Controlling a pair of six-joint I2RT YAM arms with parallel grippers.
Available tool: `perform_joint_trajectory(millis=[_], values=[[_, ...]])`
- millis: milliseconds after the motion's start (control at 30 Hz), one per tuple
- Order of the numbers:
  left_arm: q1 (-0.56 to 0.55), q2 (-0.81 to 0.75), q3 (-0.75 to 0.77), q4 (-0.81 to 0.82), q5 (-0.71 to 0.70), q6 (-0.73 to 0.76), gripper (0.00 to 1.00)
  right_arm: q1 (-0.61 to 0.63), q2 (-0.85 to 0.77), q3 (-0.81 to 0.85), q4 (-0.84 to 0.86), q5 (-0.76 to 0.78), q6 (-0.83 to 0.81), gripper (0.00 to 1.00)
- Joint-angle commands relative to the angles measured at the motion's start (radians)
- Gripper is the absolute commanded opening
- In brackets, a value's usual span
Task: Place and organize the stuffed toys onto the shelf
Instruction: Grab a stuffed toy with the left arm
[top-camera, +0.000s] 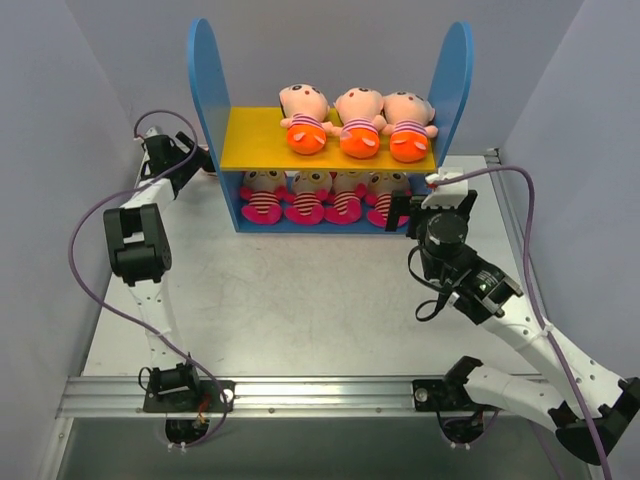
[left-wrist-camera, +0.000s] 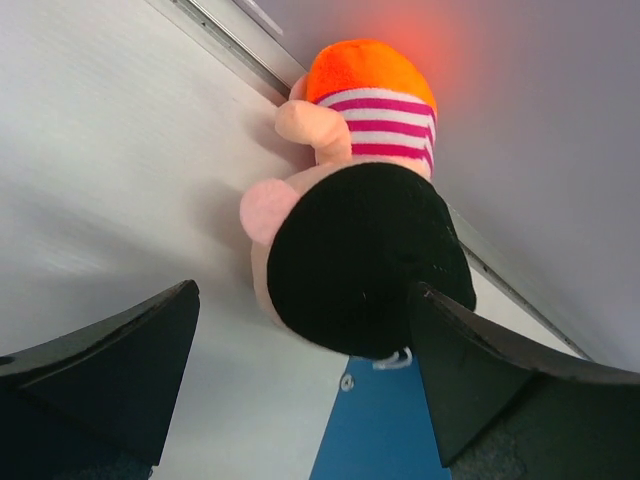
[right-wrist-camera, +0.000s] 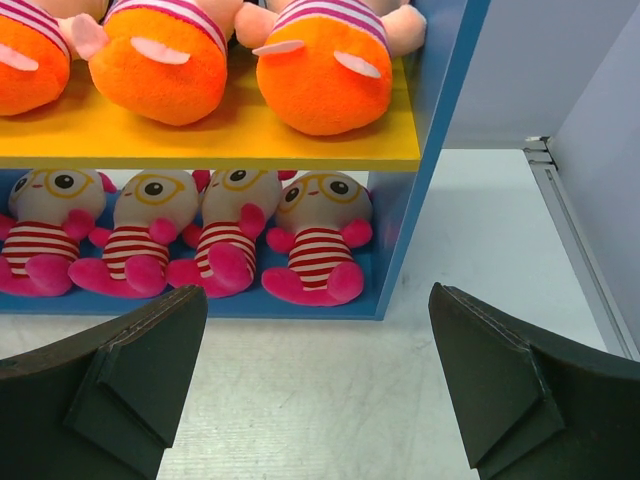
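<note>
The shelf (top-camera: 260, 140) has three orange-bottomed stuffed toys (top-camera: 358, 125) lying on its yellow upper board (right-wrist-camera: 250, 145). Several magenta striped stuffed toys (right-wrist-camera: 315, 240) sit in a row on its blue base. Another orange-bottomed toy (left-wrist-camera: 375, 100) lies on the table by the back wall, beside the shelf's blue side panel (left-wrist-camera: 375, 430). Its black-backed head points at my left gripper (left-wrist-camera: 303, 300). That gripper is open, and the head reaches just between its fingertips, close to the right finger (left-wrist-camera: 470, 370). My right gripper (right-wrist-camera: 318, 300) is open and empty, high in front of the shelf's right lower corner.
The grey side and back walls stand close around the shelf. A metal rail (left-wrist-camera: 230, 50) runs along the table's back edge behind the loose toy. Another rail (right-wrist-camera: 580, 240) edges the table on the right. Bare table (top-camera: 300, 300) lies between the shelf and the arm bases.
</note>
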Motion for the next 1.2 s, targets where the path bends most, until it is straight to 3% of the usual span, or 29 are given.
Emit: perform_joint_trajectory(millis=[0,100,300,433,467,533,567,667,833,967,1167], values=[[-0.001,0.074,0.107,0.120,0.049,-0.043,0.94,-0.010,0.035,0.052,0.037,-0.023,-0.015,0.99],[-0.007,0.140,0.163,0.140,0.075,-0.080,0.93,-0.013,0.072,0.061,0.035,-0.031,-0.019,0.98],[-0.023,0.220,0.225,0.170,0.115,-0.103,0.82,-0.016,0.109,0.075,0.029,-0.046,-0.019,0.98],[-0.024,0.239,0.205,0.253,0.142,-0.137,0.56,-0.015,0.116,0.086,0.018,-0.057,-0.009,0.97],[-0.024,0.242,0.203,0.274,0.150,-0.142,0.45,-0.016,0.116,0.086,0.011,-0.057,-0.009,0.97],[-0.024,0.246,0.197,0.287,0.153,-0.145,0.32,-0.016,0.115,0.087,0.005,-0.060,-0.002,0.96],[-0.024,0.246,0.191,0.307,0.156,-0.146,0.20,-0.015,0.115,0.089,-0.001,-0.061,0.004,0.96],[-0.020,0.236,0.156,0.353,0.170,-0.151,0.03,-0.016,0.110,0.092,-0.011,-0.066,0.015,0.96],[-0.001,0.139,0.023,0.460,0.155,-0.154,0.02,-0.015,0.109,0.100,-0.020,-0.077,0.020,0.96],[0.029,-0.031,-0.097,0.471,0.132,-0.131,0.03,-0.015,0.107,0.098,-0.025,-0.130,0.011,0.96],[0.069,-0.299,-0.269,0.281,0.129,-0.085,0.03,-0.013,0.092,0.089,-0.032,-0.273,-0.009,0.94]])
